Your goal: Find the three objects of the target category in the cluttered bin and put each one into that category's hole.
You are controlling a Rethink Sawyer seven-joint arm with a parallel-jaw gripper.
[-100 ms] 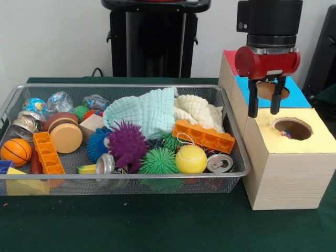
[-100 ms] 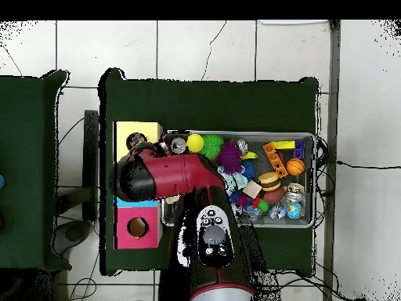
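I'm seeing the wire bin (image 1: 10, 102) filling the frame's left, still crammed. At right, the yellow box (image 1: 294, 168) is showing something small inside its hole (image 1: 292, 128). Above it, my gripper (image 1: 266, 106) is hanging spread and empty; more probably remains.

From my remote station the light was bright and even, with only soft shadows under the wire bin (image 1: 131, 181) on the counter (image 1: 157, 226). A silver can (image 1: 219, 163) showed small glints. The front view looked slightly soft.
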